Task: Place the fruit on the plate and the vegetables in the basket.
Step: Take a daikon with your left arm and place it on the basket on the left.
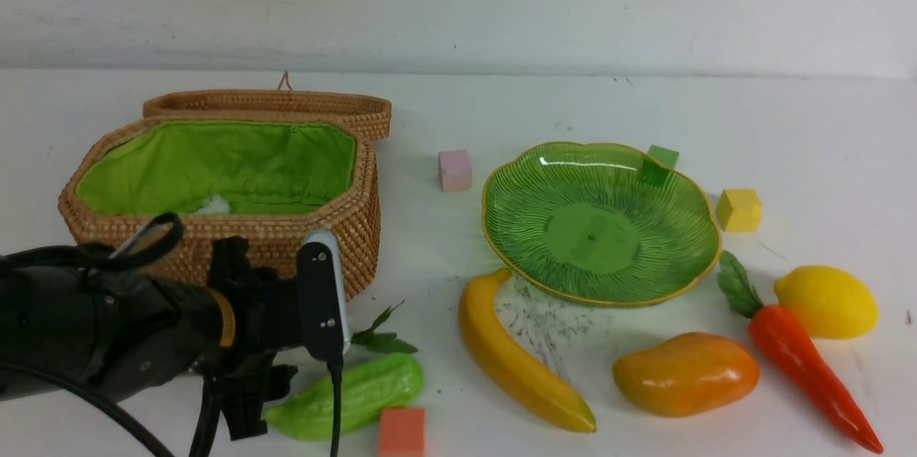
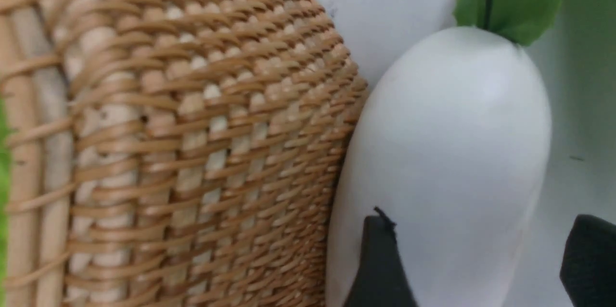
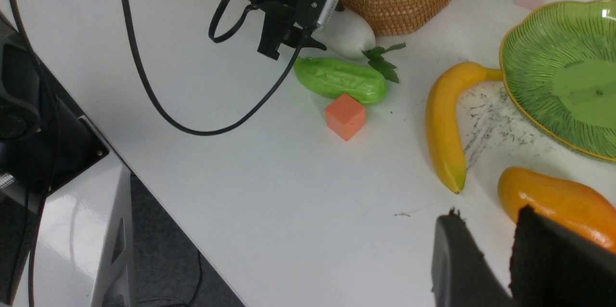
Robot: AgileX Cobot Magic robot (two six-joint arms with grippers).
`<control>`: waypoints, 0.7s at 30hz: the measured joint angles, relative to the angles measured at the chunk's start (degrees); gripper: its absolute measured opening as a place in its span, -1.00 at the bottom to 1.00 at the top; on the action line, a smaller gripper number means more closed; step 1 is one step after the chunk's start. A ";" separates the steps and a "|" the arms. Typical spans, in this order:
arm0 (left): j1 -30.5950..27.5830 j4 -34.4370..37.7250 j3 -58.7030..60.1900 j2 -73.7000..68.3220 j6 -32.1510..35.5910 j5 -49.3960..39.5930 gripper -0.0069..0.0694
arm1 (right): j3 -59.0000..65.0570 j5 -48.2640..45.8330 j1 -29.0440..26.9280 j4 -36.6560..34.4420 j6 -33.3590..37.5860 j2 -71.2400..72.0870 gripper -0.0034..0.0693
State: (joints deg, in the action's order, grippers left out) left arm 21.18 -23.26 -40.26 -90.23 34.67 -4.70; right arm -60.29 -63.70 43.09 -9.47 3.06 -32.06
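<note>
The white radish [image 2: 452, 153] lies on the table against the wicker basket [image 1: 351, 213]. My left gripper [image 2: 483, 220] stands open over its rounded end, one finger in front of it and the other clear beside it. In the front view my left arm hides the radish except for its leaves [image 1: 383, 335]. The light green gourd [image 1: 358, 392] lies just beside that arm. The banana [image 1: 512, 360], mango [image 1: 684, 374], lemon [image 1: 827, 299] and carrot [image 1: 802, 357] lie on the table around the green plate [image 1: 501, 242], which holds nothing. My right gripper [image 3: 488, 215] hovers near the mango [image 3: 553, 196], narrowly open and holding nothing.
Small cubes are scattered about: pink [image 1: 455, 170] between basket and plate, green [image 1: 660, 163] behind the plate, yellow [image 1: 739, 210] to its right, orange [image 1: 401, 432] by the gourd. The basket's lid [image 1: 286, 104] lies back behind it. The table's edge [image 3: 192, 230] shows in the right wrist view.
</note>
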 joint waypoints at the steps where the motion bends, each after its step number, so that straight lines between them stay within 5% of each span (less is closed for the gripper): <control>1: 0.00 0.00 0.00 -0.06 0.00 0.52 0.47 | 0.00 0.00 0.00 -0.06 0.00 0.00 -0.40; 9: 0.00 0.00 0.00 -0.11 0.00 3.20 0.67 | 0.00 0.02 0.00 -0.06 0.00 0.00 -0.39; 21: -0.27 0.06 0.00 -2.09 -0.10 1.71 0.69 | 0.00 0.06 0.00 -0.11 0.00 0.00 -0.37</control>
State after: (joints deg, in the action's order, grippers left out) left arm 20.91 -23.20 -40.26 -92.31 34.57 -2.98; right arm -60.29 -63.64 43.09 -9.58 3.06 -32.06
